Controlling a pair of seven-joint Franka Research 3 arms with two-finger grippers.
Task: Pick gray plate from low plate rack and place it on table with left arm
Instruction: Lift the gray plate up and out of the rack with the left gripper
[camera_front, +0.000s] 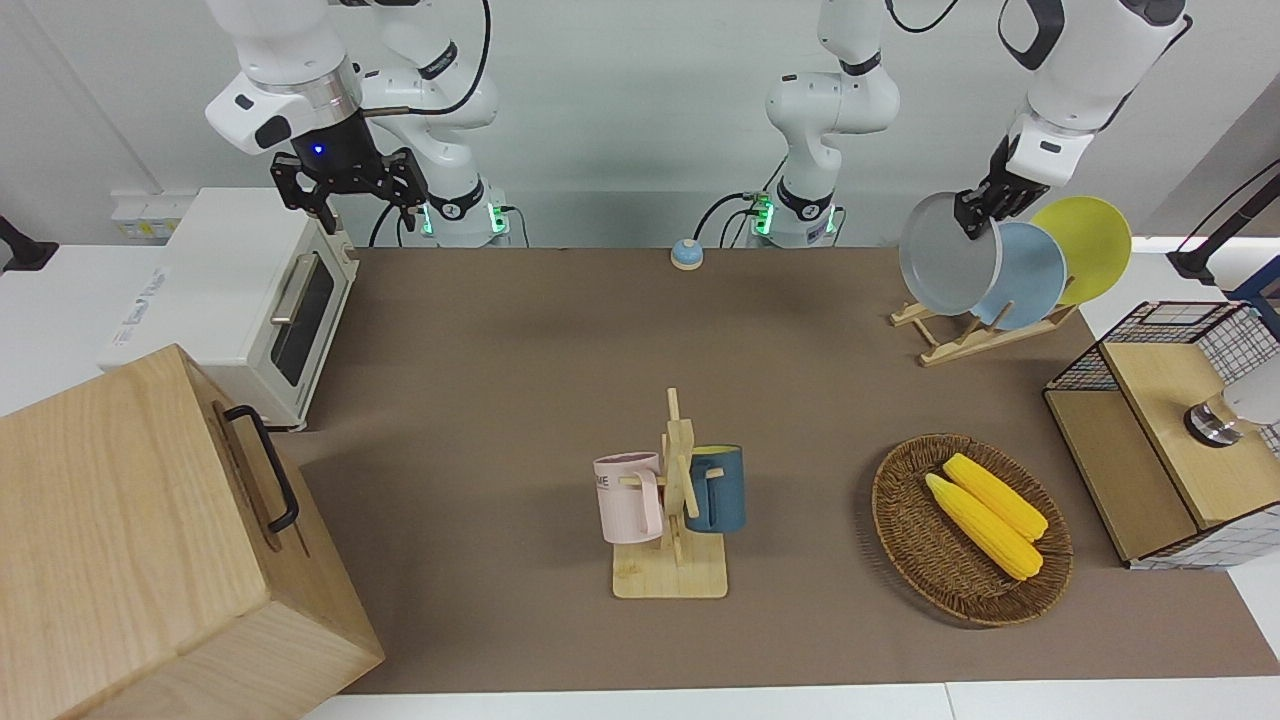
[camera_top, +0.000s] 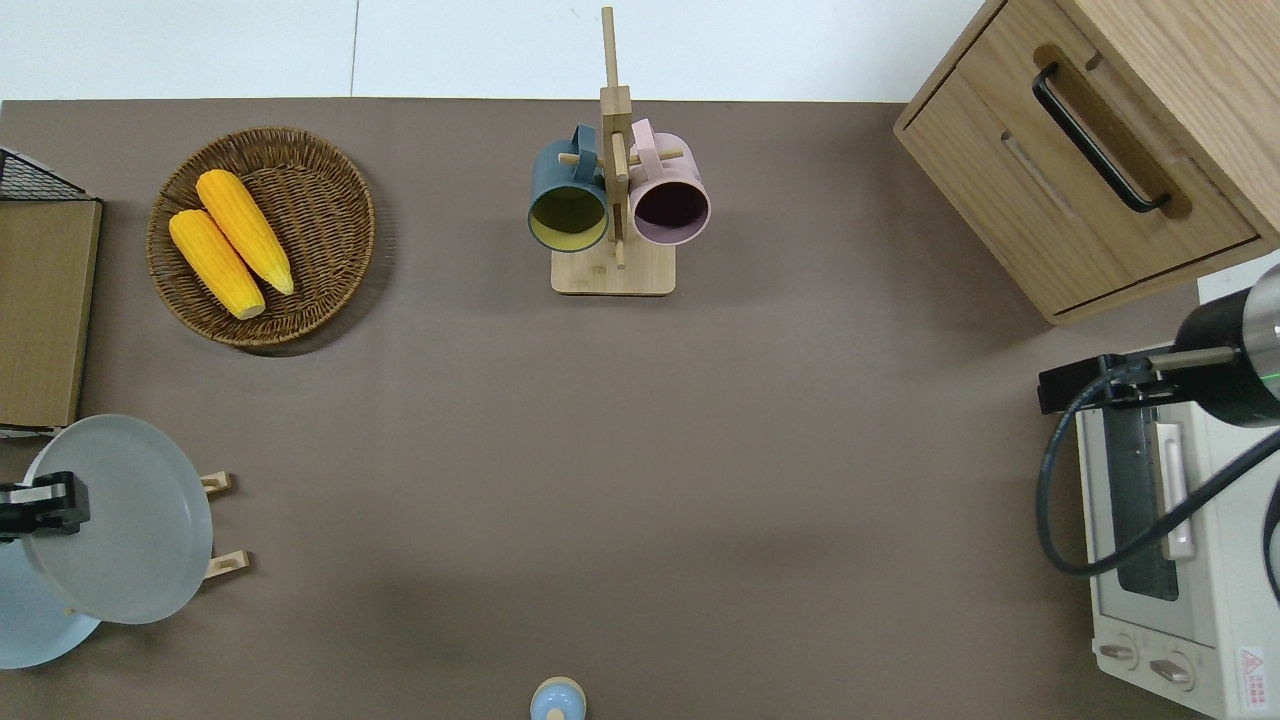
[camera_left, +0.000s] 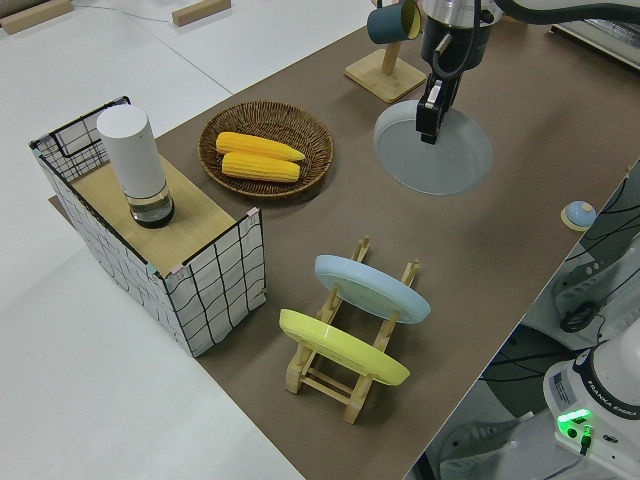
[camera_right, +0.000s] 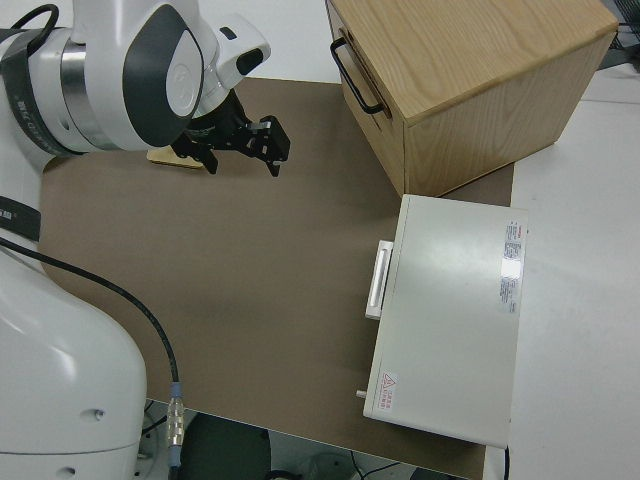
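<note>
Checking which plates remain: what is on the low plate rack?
The low plate rack holds a light blue plate and a yellow plate. The gray plate is off it, gripped by the left hand.

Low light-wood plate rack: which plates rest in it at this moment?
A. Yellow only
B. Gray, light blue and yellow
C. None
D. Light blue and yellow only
D. The left side view shows only the round light blue plate and the round yellow plate in the low light-wood plate rack; the round pale gray plate hangs in the air, clamped at its rim by the left arm's black two-finger claw.
</note>
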